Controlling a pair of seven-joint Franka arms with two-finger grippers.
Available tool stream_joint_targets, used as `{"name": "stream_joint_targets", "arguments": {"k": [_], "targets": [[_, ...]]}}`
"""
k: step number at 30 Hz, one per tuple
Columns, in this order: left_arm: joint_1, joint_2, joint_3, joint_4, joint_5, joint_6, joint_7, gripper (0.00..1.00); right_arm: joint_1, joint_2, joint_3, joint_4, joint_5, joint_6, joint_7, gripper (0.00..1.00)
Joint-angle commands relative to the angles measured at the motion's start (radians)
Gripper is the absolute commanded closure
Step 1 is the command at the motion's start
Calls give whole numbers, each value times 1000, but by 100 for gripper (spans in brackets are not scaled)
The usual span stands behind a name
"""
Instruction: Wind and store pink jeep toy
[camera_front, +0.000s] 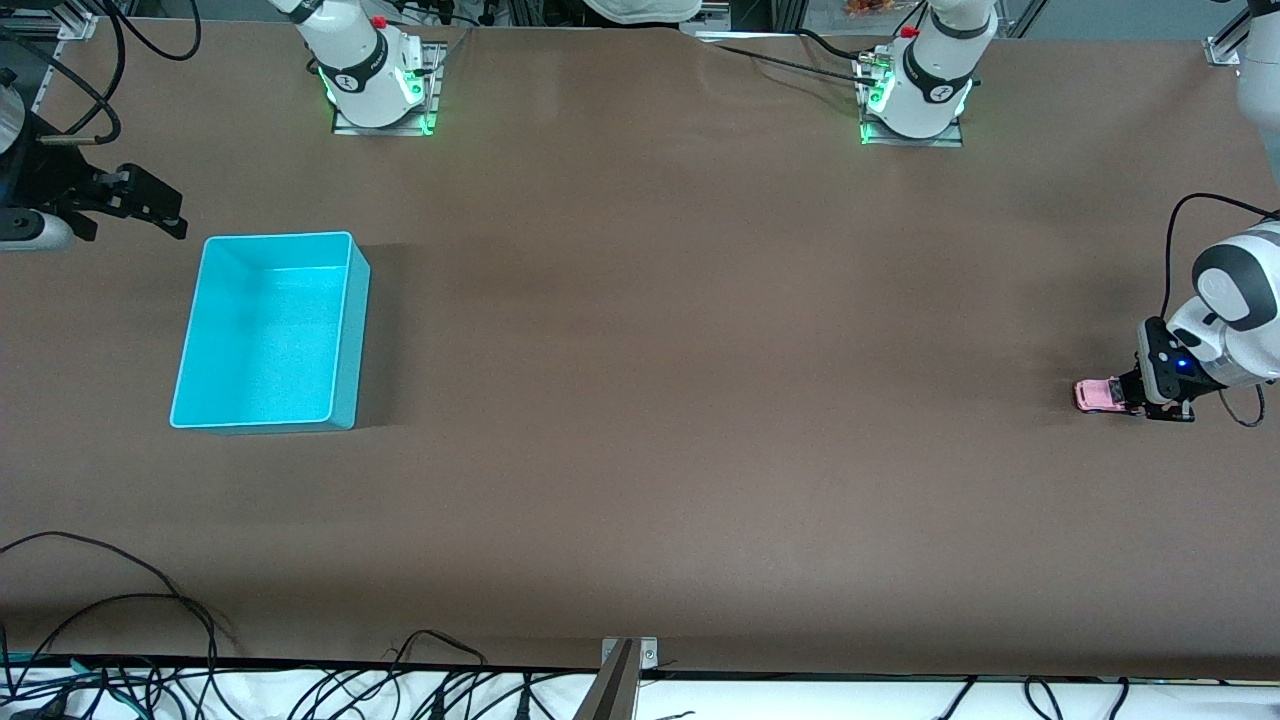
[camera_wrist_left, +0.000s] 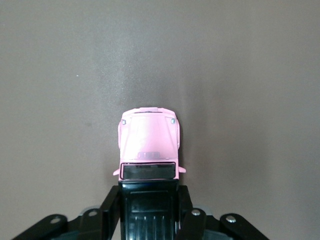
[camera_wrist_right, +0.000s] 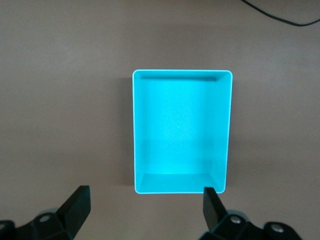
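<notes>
The pink jeep toy (camera_front: 1095, 393) stands on the brown table at the left arm's end. My left gripper (camera_front: 1128, 395) is low at the table and opening around the jeep's black rear part. In the left wrist view the jeep (camera_wrist_left: 148, 137) points away from the gripper (camera_wrist_left: 150, 192), and the black fingers (camera_wrist_left: 112, 205) are at both its sides. The cyan bin (camera_front: 275, 237) stands empty at the right arm's end. My right gripper (camera_front: 165, 210) hangs open and empty above the table beside the bin; its wrist view shows the bin (camera_wrist_right: 182, 71) past its spread gripper (camera_wrist_right: 145, 196).
Both arm bases (camera_front: 380, 90) (camera_front: 915, 100) stand at the table's edge farthest from the front camera. Loose black cables (camera_front: 150, 600) and a metal bracket (camera_front: 625, 665) lie along the edge nearest the camera. Bare brown table lies between the jeep and the bin.
</notes>
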Motion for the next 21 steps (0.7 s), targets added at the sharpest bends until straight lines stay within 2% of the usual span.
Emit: {"name": "stream_joint_targets", "arguments": {"k": [1,7,21], "targets": [[-2,44,-8,77,14,-74,14,0,-8,2,9,11,-9,-16,2,0],[-26,36,-12,163,8,-205,-13,0,-8,2,9,11,-9,-16,0,0],[-72,-16,-18,312,16,-477,-246,0,-8,2,9,11,-9,-16,2,0]]}}
